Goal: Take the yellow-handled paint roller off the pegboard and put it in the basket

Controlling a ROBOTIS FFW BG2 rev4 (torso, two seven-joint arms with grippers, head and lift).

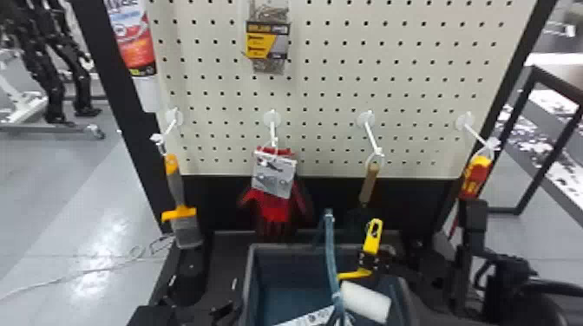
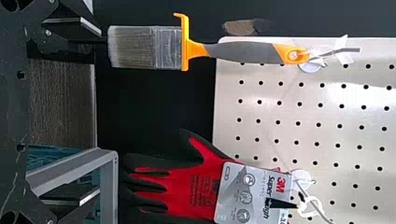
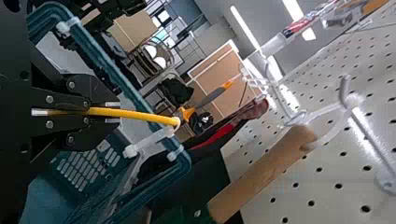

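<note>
Lower centre of my head view: the dark surface (image 1: 225,264), on which the basket (image 1: 250,277) stands upright. Above it, I face the pale pegboard (image 1: 321,100), whose white hooks (image 1: 272,129) bear, left to right, a paintbrush (image 1: 175,186), red gloves (image 1: 274,212), a wooden-handled tool (image 1: 368,184) and a red-and-yellow tool (image 1: 476,175).

Pegboard (image 1: 329,100): behind basket (image 1: 250,281)
Hooks, left to right: paintbrush (image 1: 175,186); gloves (image 1: 273,208); third tool (image 1: 369,184); fourth tool (image 1: 476,173)
Packet (image 1: 267,41): on pegboard, above gloves
Paint roller (image 1: 366,302): between right gripper's (image 1: 368,260) jaws; seen from head, overlaps basket, right of basket handle (image 1: 330,251)
</note>
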